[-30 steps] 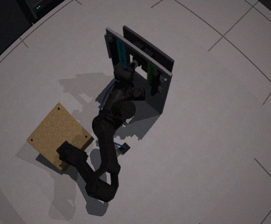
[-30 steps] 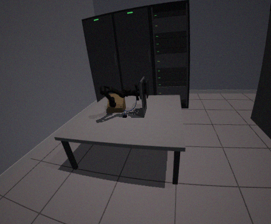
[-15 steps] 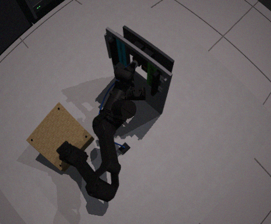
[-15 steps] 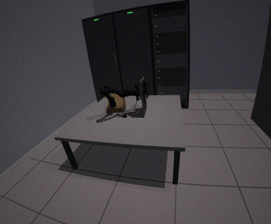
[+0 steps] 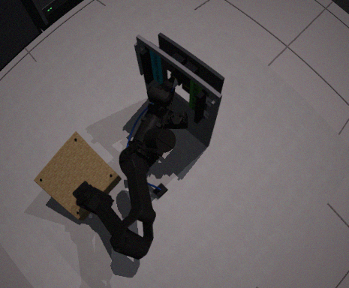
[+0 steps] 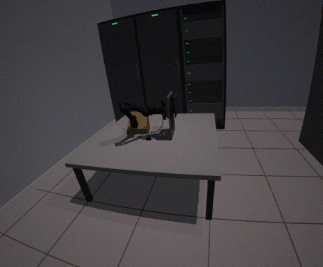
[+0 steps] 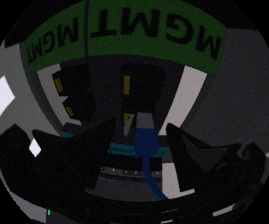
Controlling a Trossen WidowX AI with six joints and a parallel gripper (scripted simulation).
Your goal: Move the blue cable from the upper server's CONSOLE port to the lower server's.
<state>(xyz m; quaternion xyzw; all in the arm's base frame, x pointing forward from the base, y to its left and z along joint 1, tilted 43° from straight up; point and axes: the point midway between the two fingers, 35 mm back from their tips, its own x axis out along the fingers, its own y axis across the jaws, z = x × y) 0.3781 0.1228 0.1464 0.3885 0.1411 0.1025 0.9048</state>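
My gripper [image 5: 174,85] [image 7: 141,124] is open at the upright rack frame [image 5: 179,67] [image 6: 171,119]. In the wrist view its dark fingertips stand apart on either side of the blue plug [image 7: 146,143], with gaps beside it. The plug's clear head points at the lower port of the middle pair; how deep it sits I cannot tell. The blue cable [image 5: 133,129] [image 7: 151,181] trails from the plug. A green MGMT label [image 7: 157,17] [image 5: 193,94] and a teal strip [image 5: 156,67] mark the frame. The CONSOLE lettering cannot be read.
Two more dark ports [image 7: 74,80] lie left of the middle pair in the wrist view. A wooden board [image 5: 72,161] [image 6: 142,119] lies near the arm's base. A small black block [image 5: 161,190] [image 6: 148,138] holds the cable's other end. Dark server cabinets [image 6: 157,52] stand behind the table.
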